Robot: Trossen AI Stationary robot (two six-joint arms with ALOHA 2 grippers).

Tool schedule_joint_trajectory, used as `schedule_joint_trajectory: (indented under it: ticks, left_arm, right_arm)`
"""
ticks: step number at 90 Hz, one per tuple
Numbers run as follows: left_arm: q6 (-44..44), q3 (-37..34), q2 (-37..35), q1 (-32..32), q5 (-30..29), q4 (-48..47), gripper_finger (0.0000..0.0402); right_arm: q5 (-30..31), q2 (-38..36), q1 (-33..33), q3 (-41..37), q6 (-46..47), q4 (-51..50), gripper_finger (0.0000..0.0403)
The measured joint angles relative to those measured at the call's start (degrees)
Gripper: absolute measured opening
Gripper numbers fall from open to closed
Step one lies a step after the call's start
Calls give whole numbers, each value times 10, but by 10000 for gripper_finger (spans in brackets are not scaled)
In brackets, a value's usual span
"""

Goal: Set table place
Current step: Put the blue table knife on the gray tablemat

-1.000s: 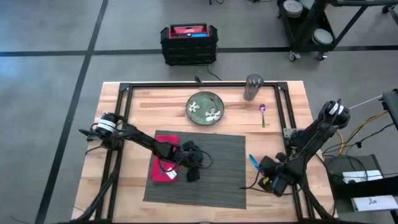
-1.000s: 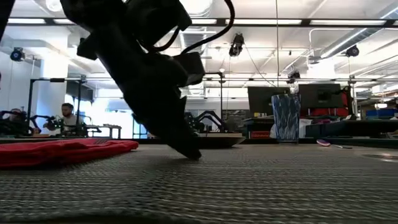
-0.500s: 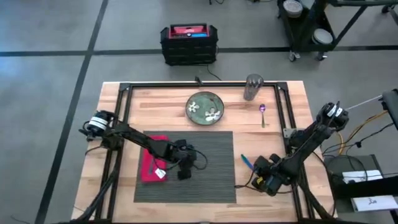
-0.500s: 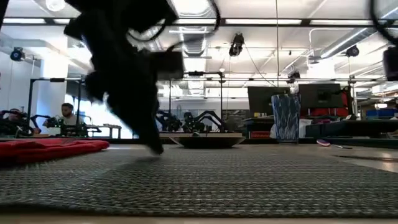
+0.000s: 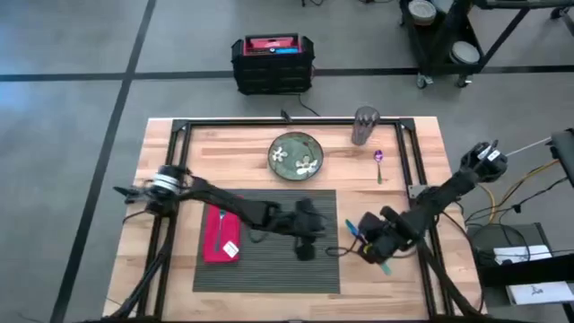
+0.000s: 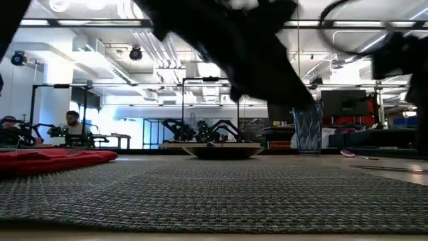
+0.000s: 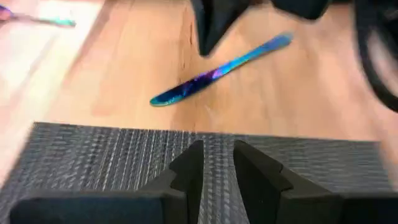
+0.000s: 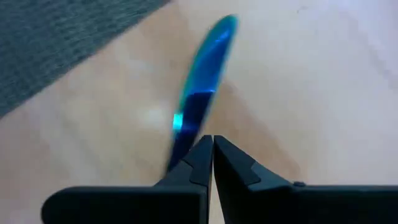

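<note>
A: Where's the placemat [image 5: 269,269] rn?

B: Flat on the table [image 5: 369,289], mid-width, close to the front edge. Red napkin [image 5: 220,235] lies on its left end.

A: And my grippers?

B: Left gripper [image 7: 217,149] hovers over the mat's right end, fingers a small gap apart, nothing between them. Right gripper [image 8: 212,142] is on bare wood just off the mat's right edge, fingers pinched nearly together. I see no grasp on anything.

A: So what does the next move turn on?

B: The blue knife [image 7: 217,71]. It lies flat on the wood just past the mat's right edge, not touching it. Its long axis slants to that edge, neither parallel nor square. Seen from the left gripper, it's straight ahead beyond the edge. The right gripper's tip is right at it, so the right arm is nearer, imo. I'd guess it needs squaring up beside the mat.

A: Anything farther back?

B: Green plate [image 5: 296,154] beyond the mat's far edge, apart from it. Spoon [image 5: 379,164] to the right of the plate. Cup [image 5: 365,126] near the far edge, by the rail.
</note>
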Motion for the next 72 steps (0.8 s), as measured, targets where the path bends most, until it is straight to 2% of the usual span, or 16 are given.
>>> schedule_joint_trajectory:
  ticks: [15,26,47,56,72]
  left_arm:
    - [39,101,75,10,-1,-34,75]
    - [49,131,107,13,-1,-43,75]
    - [52,139,116,18,-1,-21,75]
    - [62,137,119,19,-1,-21,75]
    - [67,138,117,19,-1,-13,75]
  right_arm:
    - [-59,-8,-56,-48,-54,92,0]
    - [-68,-36,-71,-75,-55,121,0]
    - [-83,-100,-71,-108,-48,187,0]
    - [-83,-99,-71,-119,-43,192,0]
    - [-83,-71,-72,-145,-38,265,0]
